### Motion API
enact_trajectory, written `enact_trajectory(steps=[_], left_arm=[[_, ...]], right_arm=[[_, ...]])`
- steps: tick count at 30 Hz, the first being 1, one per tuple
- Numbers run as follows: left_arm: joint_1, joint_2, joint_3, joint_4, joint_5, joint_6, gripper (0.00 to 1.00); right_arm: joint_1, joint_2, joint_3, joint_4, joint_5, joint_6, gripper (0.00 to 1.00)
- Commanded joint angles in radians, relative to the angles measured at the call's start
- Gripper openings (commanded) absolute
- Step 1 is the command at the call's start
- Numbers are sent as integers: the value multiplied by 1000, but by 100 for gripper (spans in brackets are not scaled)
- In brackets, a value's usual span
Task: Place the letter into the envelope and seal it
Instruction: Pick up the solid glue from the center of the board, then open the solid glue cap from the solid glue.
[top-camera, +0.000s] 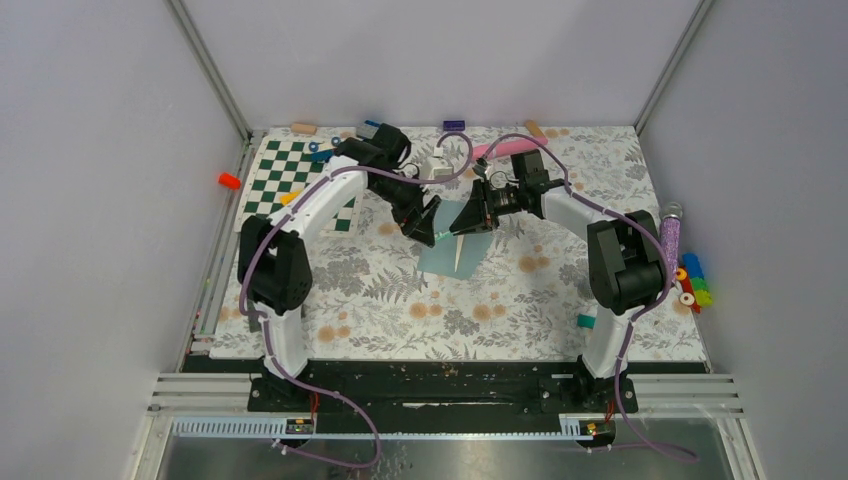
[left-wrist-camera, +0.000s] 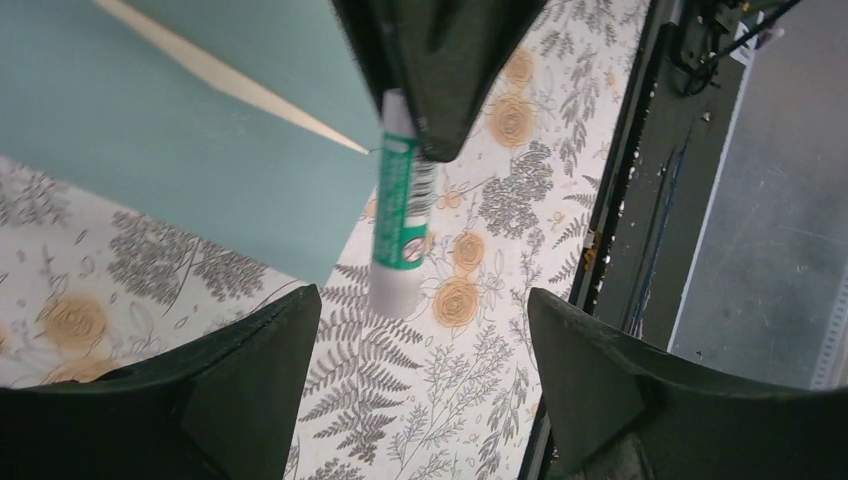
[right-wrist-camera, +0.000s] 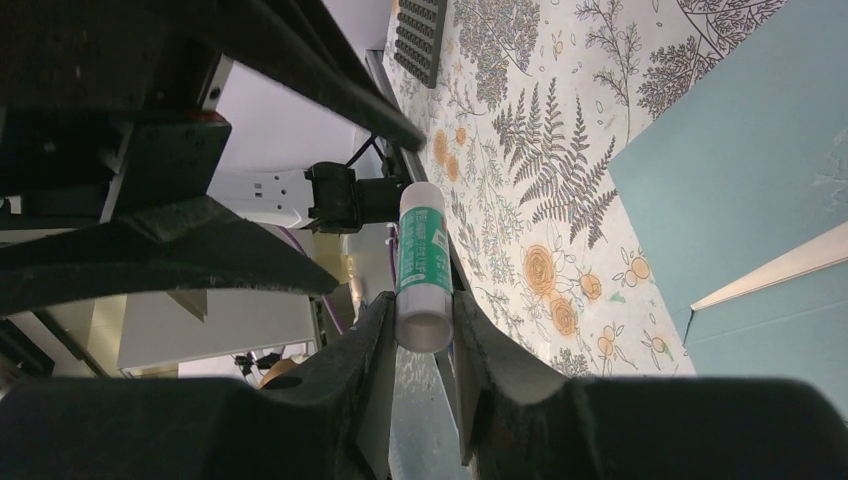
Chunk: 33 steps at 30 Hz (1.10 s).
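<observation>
My right gripper (right-wrist-camera: 425, 325) clamped the glue stick (right-wrist-camera: 422, 250); my left gripper (left-wrist-camera: 420, 310) gaped wide, empty. The letter (left-wrist-camera: 230, 85) seemed tucked inside the envelope (left-wrist-camera: 150, 170); sealing was left.

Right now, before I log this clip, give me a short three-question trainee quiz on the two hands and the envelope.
1. True or false: the right hand is shut on the glue stick.
2. Which hand stands open, gripping nothing? A) left hand B) right hand
3. What colour is the thin strip of the letter showing on the envelope?
Key: 1 true; 2 A; 3 cream.
</observation>
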Motion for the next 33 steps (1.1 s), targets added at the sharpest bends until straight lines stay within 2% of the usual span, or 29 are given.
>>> enact_trajectory(steps=[1, 4, 11, 16, 20, 25, 31, 33], left_arm=[[-22, -1, -13, -6, 74, 47, 75], [-39, 4, -13, -6, 66, 53, 69], [-45, 26, -13, -5, 17, 51, 68], [-46, 28, -21, -4, 17, 55, 57], [-46, 26, -19, -4, 21, 60, 40], [-46, 25, -20, -3, 19, 61, 1], [-34, -7, -75, -4, 7, 87, 0], [-15, -21, -107, 3, 8, 90, 0]], right_arm=[[-4, -9, 43, 5, -42, 9, 11], [-5, -10, 43, 5, -45, 10, 11], [-16, -14, 8, 125, -75, 105, 11], [-19, -10, 8, 125, -72, 107, 9], [-21, -5, 8, 125, -70, 108, 9], [-25, -5, 8, 125, -66, 106, 9], [-54, -10, 5, 132, -64, 118, 7], [-76, -16, -12, 198, -69, 160, 5]])
